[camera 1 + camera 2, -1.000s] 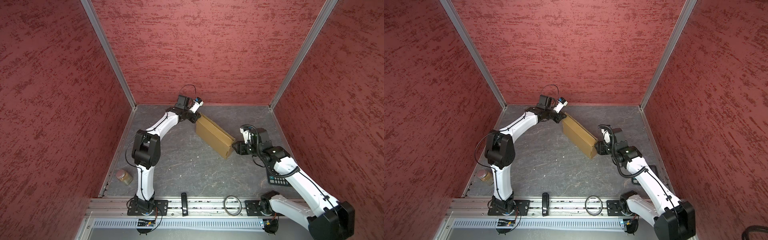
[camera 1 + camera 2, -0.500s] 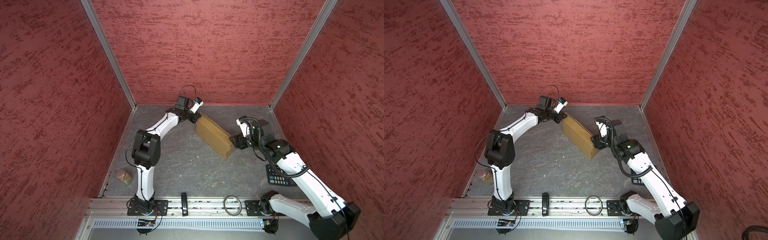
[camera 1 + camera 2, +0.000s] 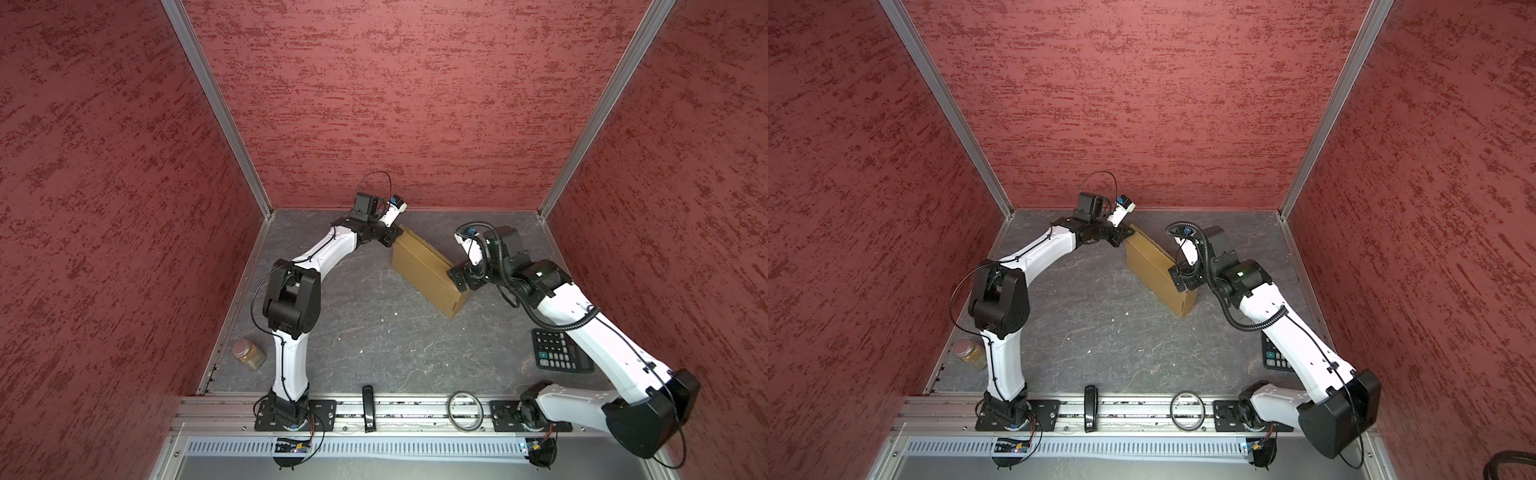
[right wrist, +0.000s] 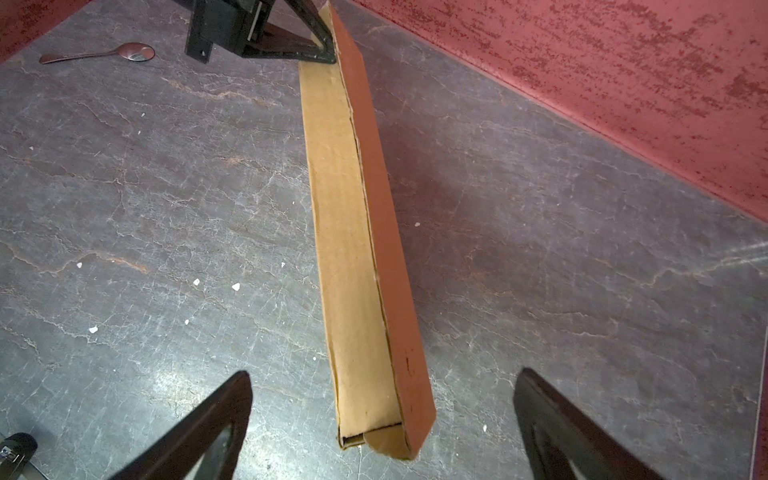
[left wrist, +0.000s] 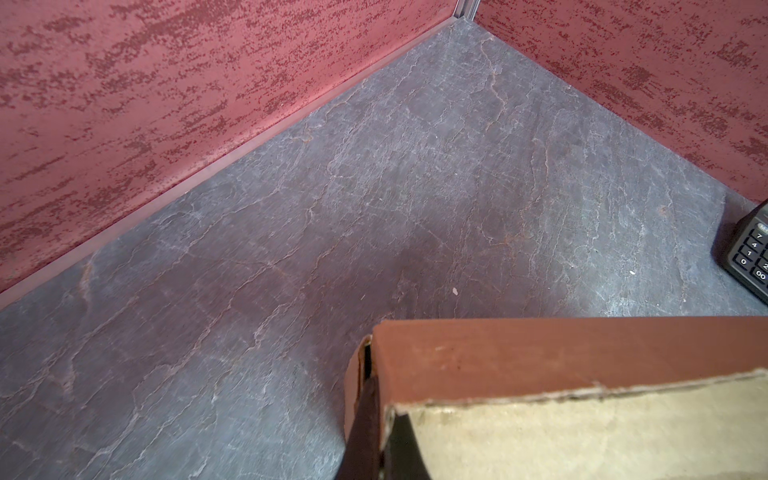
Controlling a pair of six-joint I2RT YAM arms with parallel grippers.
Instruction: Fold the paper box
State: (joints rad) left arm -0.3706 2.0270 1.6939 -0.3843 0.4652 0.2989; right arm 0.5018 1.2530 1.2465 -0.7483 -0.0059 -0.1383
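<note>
The paper box (image 3: 428,270) (image 3: 1158,268) is a flat brown cardboard mailer standing on its long edge, running diagonally across the back of the floor. My left gripper (image 3: 392,241) (image 3: 1123,237) is shut on its far corner. In the left wrist view the dark fingers (image 5: 365,424) pinch the box (image 5: 540,361) wall at that corner. My right gripper (image 3: 457,278) (image 3: 1179,277) is open at the box's near end. In the right wrist view its fingers (image 4: 199,428) stand wide apart on either side of the box (image 4: 357,249), apart from it.
A black calculator (image 3: 559,349) (image 5: 752,253) lies near the right wall under my right arm. A jar (image 3: 248,353) stands at the front left. A spoon (image 4: 104,54) lies beyond the left gripper. A ring (image 3: 465,411) and a black bar (image 3: 367,405) sit on the front rail.
My right gripper has opened wide and let go of the box's near end, and that arm has risen and shifted back. The left gripper and the box have stayed put.
</note>
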